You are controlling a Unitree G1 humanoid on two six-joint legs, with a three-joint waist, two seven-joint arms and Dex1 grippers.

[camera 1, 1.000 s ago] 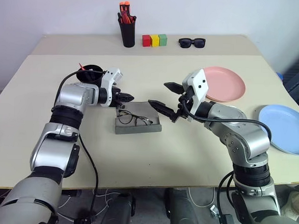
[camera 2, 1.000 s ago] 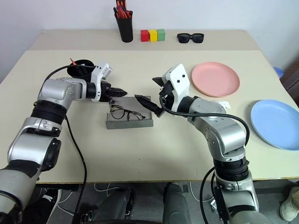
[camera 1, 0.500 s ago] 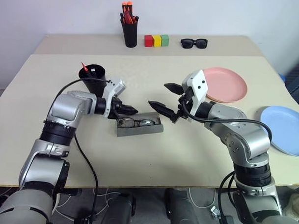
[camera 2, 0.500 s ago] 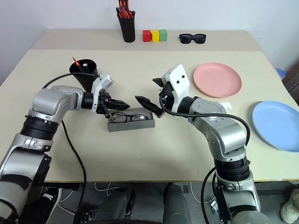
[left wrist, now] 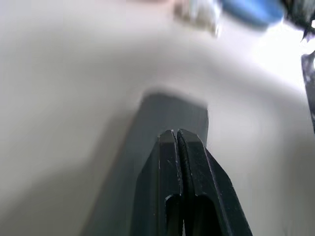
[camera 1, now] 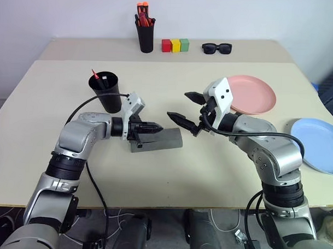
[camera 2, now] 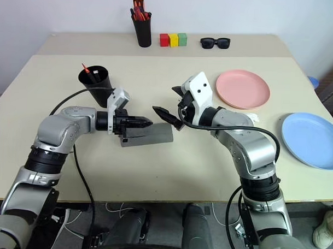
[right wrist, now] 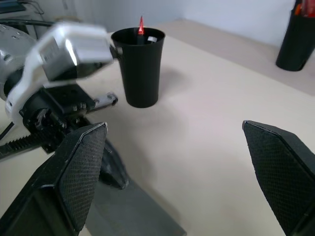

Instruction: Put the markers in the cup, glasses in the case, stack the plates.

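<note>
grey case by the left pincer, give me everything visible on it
The case is a grey rectangular hard shell with rounded edges and a matte look. Its lid is down, so nothing inside shows. It lies flat on the beige table, roughly mid-table, in front of the black cup. The left pincer, shut, lies level over its lid, fingertips close above or on it; contact cannot be told. The right pincer is open, beside the case's right end, apart from it.

I see the grey rectangular hard-shell case (camera 1: 158, 138) now lying shut, where a second ago its lid stood open with the wire-framed glasses showing inside. My left gripper (camera 1: 158, 127), fingers pressed together, has swung from the case's far edge down over its closed lid.
</note>
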